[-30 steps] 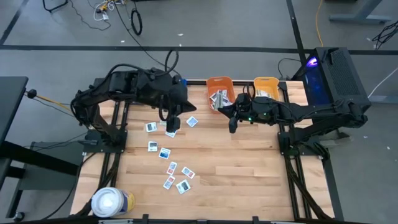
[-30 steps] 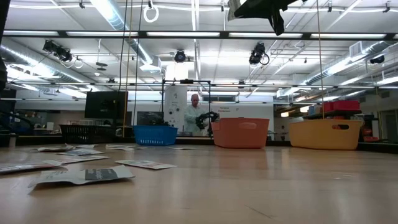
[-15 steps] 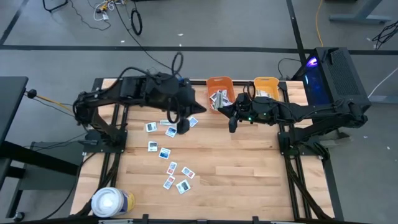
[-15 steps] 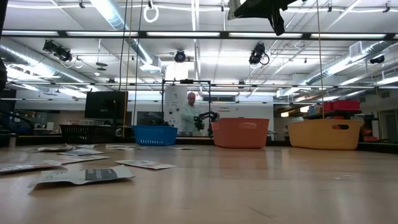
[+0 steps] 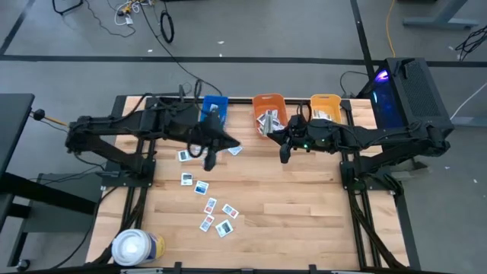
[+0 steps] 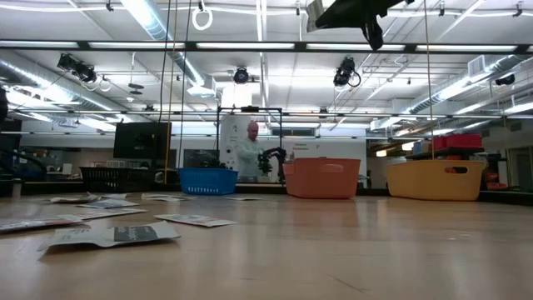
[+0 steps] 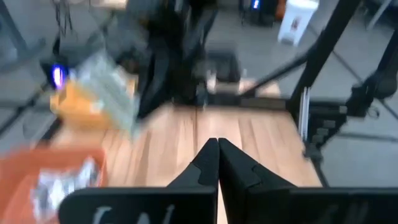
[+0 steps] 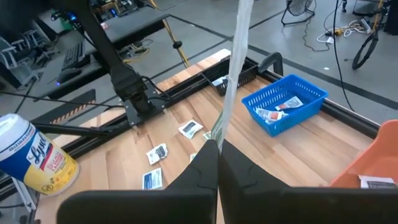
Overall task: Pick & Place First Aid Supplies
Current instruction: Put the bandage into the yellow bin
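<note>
Several first aid supplies, small white packets (image 5: 202, 187), lie flat on the wooden table's left half. More lie in the blue bin (image 5: 214, 106), the orange bin (image 5: 268, 112) and the yellow bin (image 5: 326, 106) at the far edge. My left gripper (image 5: 208, 160) hangs shut over the packets, in front of the blue bin, with nothing between its fingers (image 7: 217, 142). My right gripper (image 5: 284, 156) hangs in front of the orange bin, shut on a long pale greenish strip (image 8: 235, 68). My right gripper pinches one end of the strip (image 8: 225, 127) between its two fingertips. The strip reaches out beyond the fingers in one straight length. It is lifted clear of the table.
A large white tub with a yellow-blue label (image 5: 137, 247) stands at the near left corner. The table's right half (image 5: 304, 213) is bare wood. In the low view a person (image 6: 248, 154) stands far back in the room.
My left gripper has swung a little toward the table's right edge, then come down and back toward the left, still shut. Its arm has drawn off the blue bin, which now shows.
</note>
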